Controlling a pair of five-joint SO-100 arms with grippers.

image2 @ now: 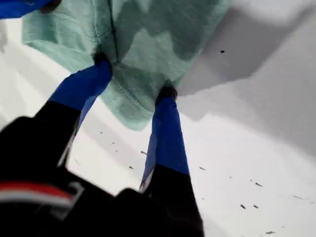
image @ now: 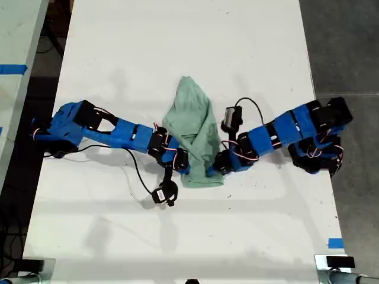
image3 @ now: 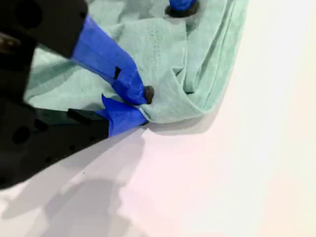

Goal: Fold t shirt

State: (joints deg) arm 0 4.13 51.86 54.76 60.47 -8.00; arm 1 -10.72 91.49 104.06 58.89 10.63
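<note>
The pale mint-green t shirt lies bunched lengthwise in the middle of the white table, between two blue arms that reach in from the exterior view's left and right and meet at its near end. The wrist views do not show which arm is which. My first gripper is open. Its black fingertips rest on the t shirt, with a hemmed fold hanging between them. My second gripper is shut on a hemmed corner of the t shirt. A fingertip of my first gripper shows across the cloth.
The white table stretches well beyond the shirt on every side. A black cable trails from the arm on the exterior view's left. Blue tape marks the near right corner of the exterior view. Dark floor borders the table.
</note>
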